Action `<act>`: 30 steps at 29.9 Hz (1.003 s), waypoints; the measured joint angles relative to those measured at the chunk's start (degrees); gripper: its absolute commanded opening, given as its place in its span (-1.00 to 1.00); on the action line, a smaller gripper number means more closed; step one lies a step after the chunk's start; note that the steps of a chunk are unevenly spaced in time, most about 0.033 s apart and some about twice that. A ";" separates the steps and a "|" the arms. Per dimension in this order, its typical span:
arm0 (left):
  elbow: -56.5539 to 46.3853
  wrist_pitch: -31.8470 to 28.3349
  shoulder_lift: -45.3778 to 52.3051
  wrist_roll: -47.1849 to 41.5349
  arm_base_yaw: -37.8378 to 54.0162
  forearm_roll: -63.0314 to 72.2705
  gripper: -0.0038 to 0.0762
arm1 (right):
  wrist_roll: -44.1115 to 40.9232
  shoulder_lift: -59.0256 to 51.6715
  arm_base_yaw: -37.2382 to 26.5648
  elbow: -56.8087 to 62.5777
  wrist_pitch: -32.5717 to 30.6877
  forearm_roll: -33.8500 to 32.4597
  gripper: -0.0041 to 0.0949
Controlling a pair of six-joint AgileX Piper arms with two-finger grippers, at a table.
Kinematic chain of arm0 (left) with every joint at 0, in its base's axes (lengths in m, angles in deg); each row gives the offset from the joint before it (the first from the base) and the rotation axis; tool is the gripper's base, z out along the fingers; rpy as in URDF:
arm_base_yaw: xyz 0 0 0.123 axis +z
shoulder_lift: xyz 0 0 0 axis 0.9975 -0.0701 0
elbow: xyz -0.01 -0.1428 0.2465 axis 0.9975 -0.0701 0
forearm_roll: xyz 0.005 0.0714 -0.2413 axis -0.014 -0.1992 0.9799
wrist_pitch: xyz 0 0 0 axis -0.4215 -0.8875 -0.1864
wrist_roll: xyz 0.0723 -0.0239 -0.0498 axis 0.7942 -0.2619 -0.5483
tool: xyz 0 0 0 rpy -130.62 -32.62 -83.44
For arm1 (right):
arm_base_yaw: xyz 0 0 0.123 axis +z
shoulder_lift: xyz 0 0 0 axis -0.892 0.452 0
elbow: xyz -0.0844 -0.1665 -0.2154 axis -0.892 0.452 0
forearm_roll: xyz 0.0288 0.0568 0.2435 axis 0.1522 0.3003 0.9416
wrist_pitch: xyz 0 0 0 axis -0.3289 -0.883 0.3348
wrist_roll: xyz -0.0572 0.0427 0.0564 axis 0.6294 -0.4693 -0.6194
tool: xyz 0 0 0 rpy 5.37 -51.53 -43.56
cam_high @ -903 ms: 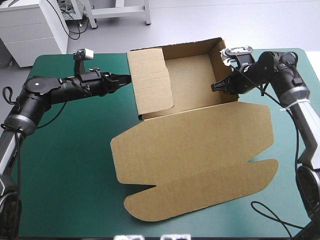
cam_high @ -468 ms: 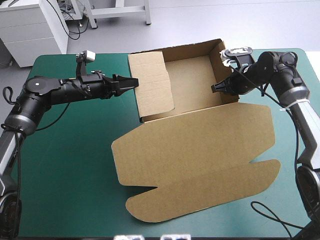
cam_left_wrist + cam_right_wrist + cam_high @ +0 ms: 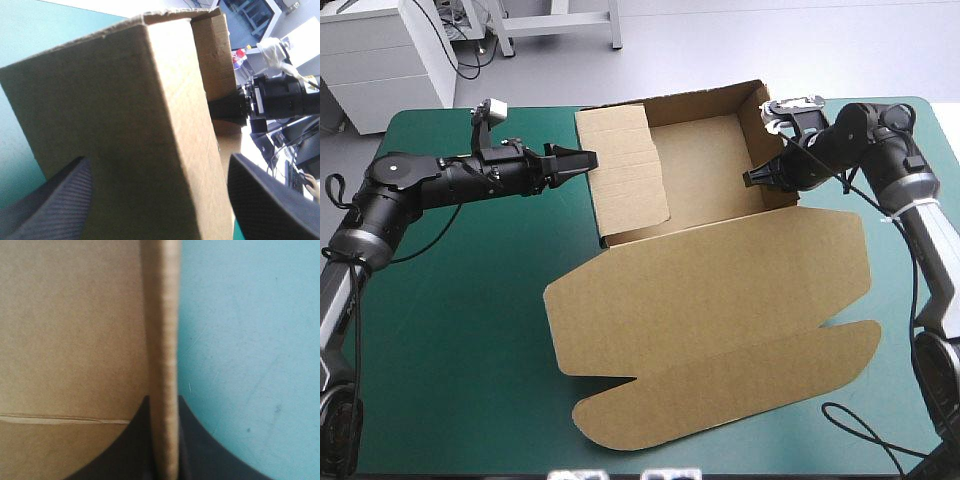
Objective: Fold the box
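Note:
The brown box (image 3: 705, 165) stands at the far middle of the table, walls raised and its lid (image 3: 720, 320) flat toward the near edge. My left gripper (image 3: 586, 160) is open just outside the upper part of the box's left wall (image 3: 625, 160). In the left wrist view that wall (image 3: 125, 100) fills the space ahead of and between my left gripper (image 3: 159, 160) and its fingers. I cannot tell whether they touch it. My right gripper (image 3: 752, 178) is shut on the box's right wall. The board edge (image 3: 162, 315) runs straight out from between its fingers (image 3: 192, 440).
Bare teal-green cover (image 3: 450, 330) lies left of the box and under my left arm. The lid's tongue (image 3: 720, 390) reaches close to the table's near edge. A narrow strip of cover (image 3: 895, 300) shows to the right of the lid.
My left gripper has opened; earlier its fingers met in a point at the left wall's edge. The box and lid shifted slightly. My right gripper keeps its hold.

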 measured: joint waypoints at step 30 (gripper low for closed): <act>11.00 -5.63 0.09 -62.70 -19.37 -59.35 0.18 | -6.30 0.36 6.00 -8.81 -2.28 -8.00 -0.95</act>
